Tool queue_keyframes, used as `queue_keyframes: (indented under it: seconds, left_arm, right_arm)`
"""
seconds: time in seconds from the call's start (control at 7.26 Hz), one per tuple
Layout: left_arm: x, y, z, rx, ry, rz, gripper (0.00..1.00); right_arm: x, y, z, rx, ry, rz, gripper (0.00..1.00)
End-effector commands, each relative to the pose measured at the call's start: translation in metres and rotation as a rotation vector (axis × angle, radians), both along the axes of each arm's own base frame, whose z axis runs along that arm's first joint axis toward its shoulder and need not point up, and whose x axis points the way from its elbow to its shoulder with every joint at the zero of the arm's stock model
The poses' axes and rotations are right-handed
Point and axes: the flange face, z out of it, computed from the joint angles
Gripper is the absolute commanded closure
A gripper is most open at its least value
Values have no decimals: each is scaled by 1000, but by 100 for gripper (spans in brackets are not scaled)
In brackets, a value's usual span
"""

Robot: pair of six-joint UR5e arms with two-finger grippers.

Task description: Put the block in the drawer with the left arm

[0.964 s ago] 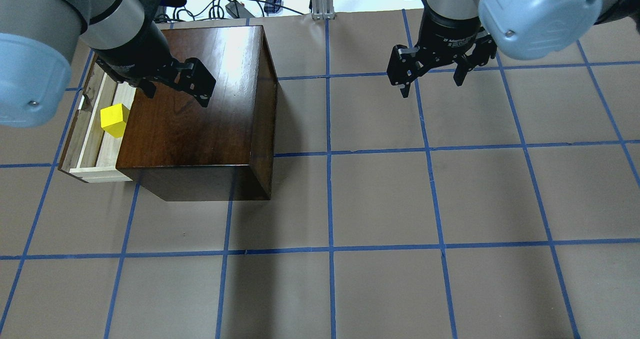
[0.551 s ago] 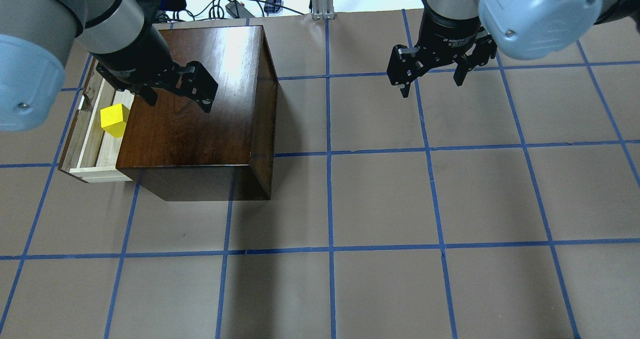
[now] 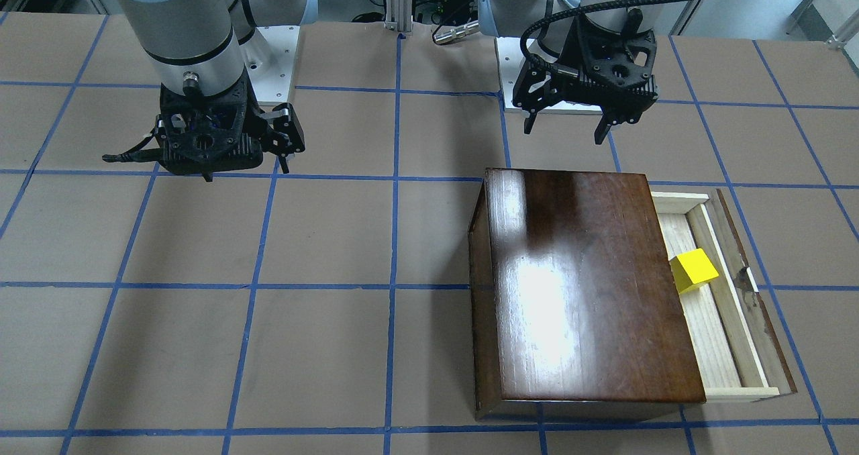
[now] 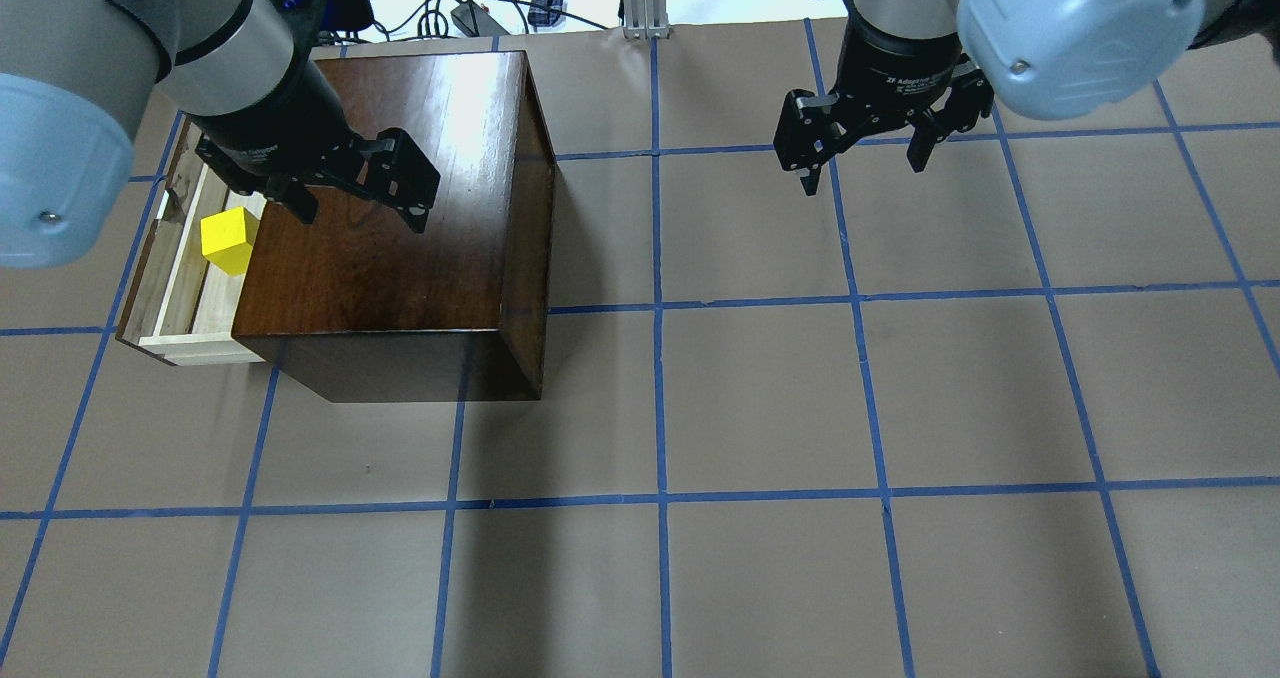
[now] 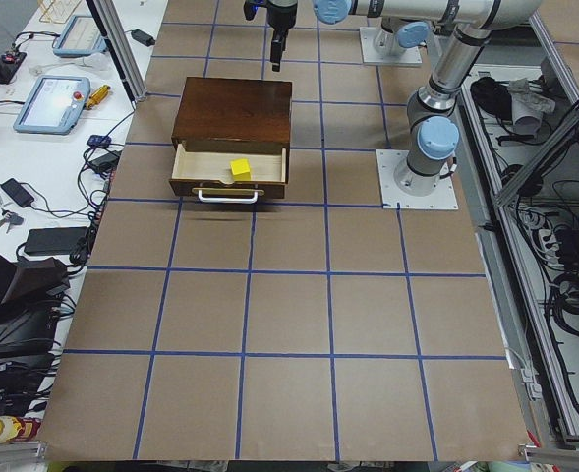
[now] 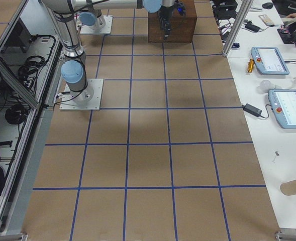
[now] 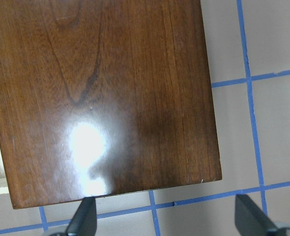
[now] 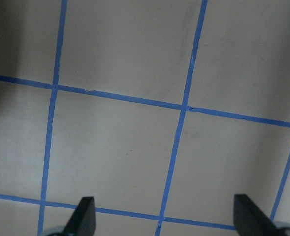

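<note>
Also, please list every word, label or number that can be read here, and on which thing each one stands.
"2F Adaptive": white print on the black body of the right gripper, overhead view; the words after it are blurred.
White print on the left gripper: too blurred to read.
Glossy dark-brown wooden cabinet, small yellow cube: no text.

R hand (image 6: 166,29) hangs in front of far cabinet (image 6: 186,27).
</note>
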Motion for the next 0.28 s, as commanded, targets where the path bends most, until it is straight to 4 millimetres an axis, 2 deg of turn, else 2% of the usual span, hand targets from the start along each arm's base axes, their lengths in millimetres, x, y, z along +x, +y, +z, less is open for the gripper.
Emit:
queue_keyframes:
  seconds: [0.0,0.14]
  left_arm:
    - [0,-1,-2,3,0,-1,0]
    - [0,-1,-1,2,2,-4,0]
  right_arm:
    - [0,0,0,0,0,1,0]
    - [0,0,0,0,0,1,0]
